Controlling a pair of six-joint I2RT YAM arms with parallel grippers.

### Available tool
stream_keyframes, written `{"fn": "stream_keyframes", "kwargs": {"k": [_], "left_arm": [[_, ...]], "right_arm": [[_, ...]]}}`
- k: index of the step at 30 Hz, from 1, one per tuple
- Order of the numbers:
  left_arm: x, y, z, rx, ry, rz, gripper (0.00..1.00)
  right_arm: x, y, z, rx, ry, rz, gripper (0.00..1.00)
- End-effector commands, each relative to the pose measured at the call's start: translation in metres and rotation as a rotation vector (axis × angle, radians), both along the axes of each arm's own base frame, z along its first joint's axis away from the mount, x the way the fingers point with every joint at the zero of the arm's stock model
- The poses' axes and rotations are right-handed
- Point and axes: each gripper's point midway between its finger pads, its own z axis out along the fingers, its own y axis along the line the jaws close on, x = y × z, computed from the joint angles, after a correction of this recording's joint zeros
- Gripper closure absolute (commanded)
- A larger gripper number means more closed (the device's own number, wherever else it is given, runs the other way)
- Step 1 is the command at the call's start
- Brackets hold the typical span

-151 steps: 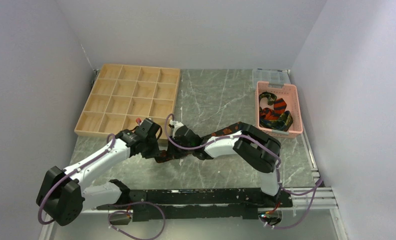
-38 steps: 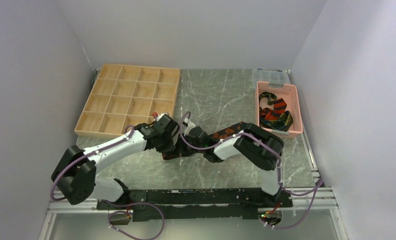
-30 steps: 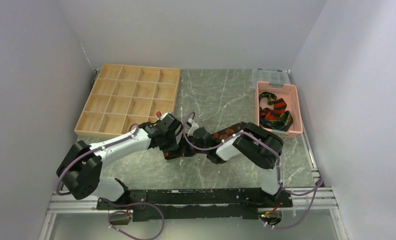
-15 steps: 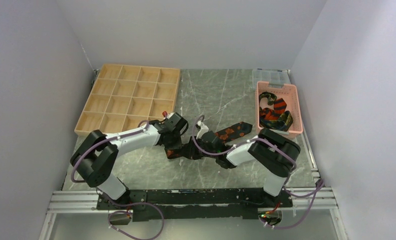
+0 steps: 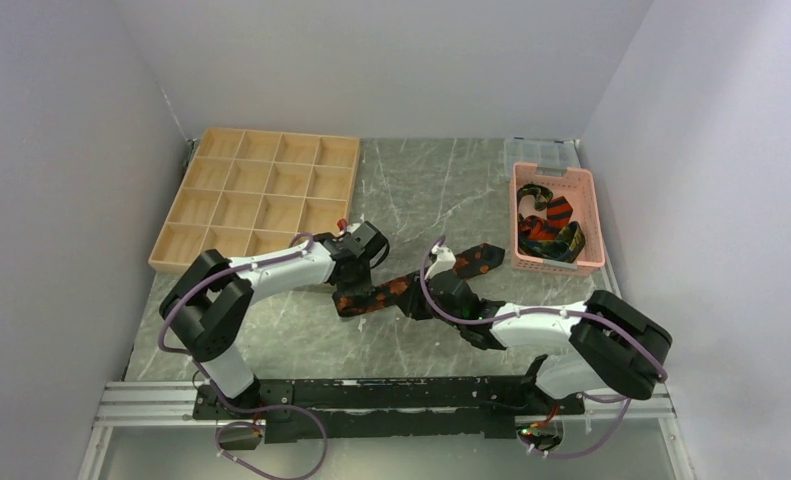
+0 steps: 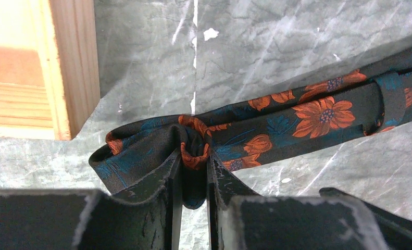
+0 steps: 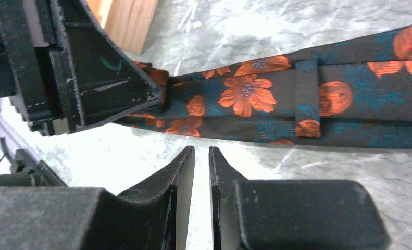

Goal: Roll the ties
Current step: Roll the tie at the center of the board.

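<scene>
A black tie with orange flowers and teal leaves [image 5: 411,284] lies slanted across the table's middle. It also shows in the left wrist view [image 6: 318,112] and the right wrist view [image 7: 297,99]. My left gripper [image 5: 355,292] [image 6: 194,161] is shut on the tie's bunched, curled left end. My right gripper [image 5: 429,302] [image 7: 201,153] is slightly open with nothing in it. It hovers just in front of the tie, a little right of the left gripper's fingers [image 7: 104,78]. More ties [image 5: 546,230] lie heaped in the pink basket [image 5: 518,205].
A wooden compartment tray [image 5: 261,200] sits at the back left. Its corner is close to the left gripper [image 6: 71,67] [image 7: 125,21]. A clear plastic box [image 5: 541,152] stands behind the basket. Walls close in on three sides.
My left gripper has carried the tie's end to the right. My right gripper has moved right along the tie, its elbow swinging out right.
</scene>
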Motion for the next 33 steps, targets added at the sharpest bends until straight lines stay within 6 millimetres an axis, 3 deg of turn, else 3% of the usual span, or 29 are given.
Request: {"fn": "stream_keyframes", "kwargs": {"k": [1,5,19,27,33], "left_arm": [[-0.006,-0.013,0.001,0.002,0.007,-0.032,0.71],[-0.011,-0.016,0.006,-0.001,0.006,-0.039,0.59],[-0.023,-0.015,0.025,-0.024,-0.023,-0.032,0.46],[-0.024,-0.009,0.039,-0.043,-0.056,-0.019,0.45],[-0.028,-0.001,0.049,-0.057,-0.076,0.003,0.44]], "right_arm": [[0.006,-0.018,-0.003,-0.065,-0.034,-0.065,0.78],[0.007,-0.019,-0.003,-0.071,-0.036,-0.067,0.78],[0.01,-0.015,0.003,-0.087,-0.053,-0.043,0.75],[0.009,-0.003,0.011,-0.087,-0.059,0.018,0.62],[0.005,0.018,0.027,-0.045,-0.061,0.1,0.45]]}}
